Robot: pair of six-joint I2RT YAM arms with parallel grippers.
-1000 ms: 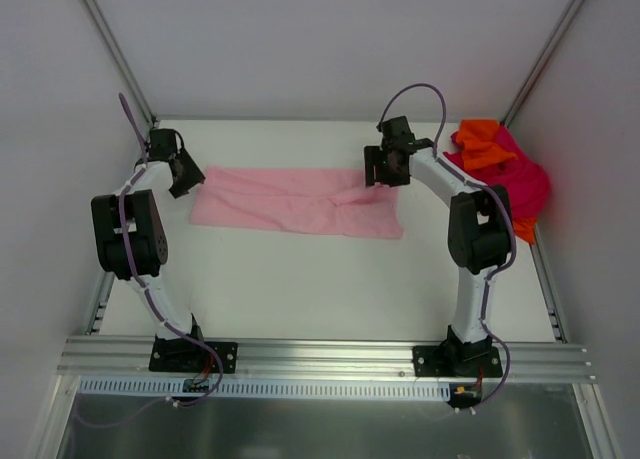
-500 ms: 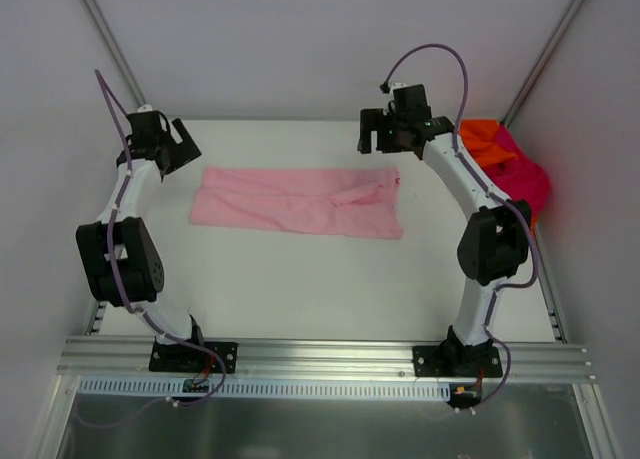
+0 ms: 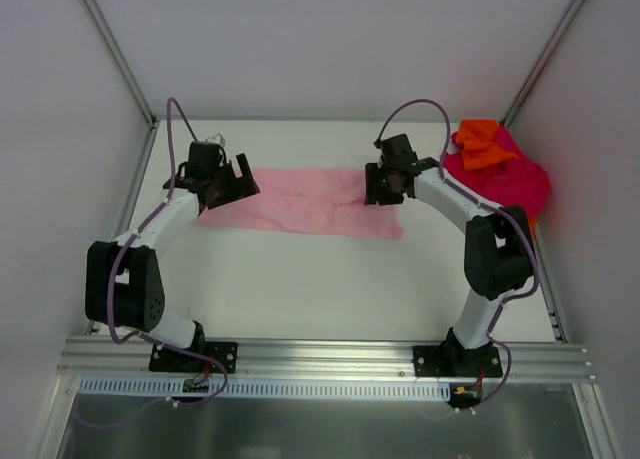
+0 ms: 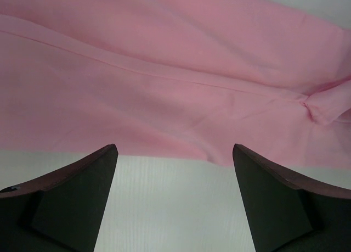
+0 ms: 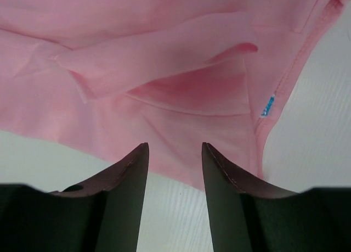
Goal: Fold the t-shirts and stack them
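Your light pink cloth t-shirt [image 3: 300,204] lies flat as a long folded band across the middle of the white table [image 3: 300,279], its long side running left to right. Your left gripper [image 3: 240,182] hangs over the band's left end with its two dark fingers spread wide. In the left wrist view that gripper [image 4: 175,150] has nothing between the fingers, only bare table and the near hem of the pink t-shirt [image 4: 164,71] just ahead.

Your right gripper [image 3: 382,194] sits low at the band's right end. In the right wrist view this gripper [image 5: 175,147] has its fingers drawn to a narrow gap. The rumpled edge of the pink cloth [image 5: 164,71] shows beyond the tips, not pinched as far as you can see. A small blue label [image 5: 267,105] sits in the hem.

The bright orange t-shirt [image 3: 480,144] rests on the magenta-red t-shirt [image 3: 515,179], both heaped at the table's far right corner, apart from the pink one.
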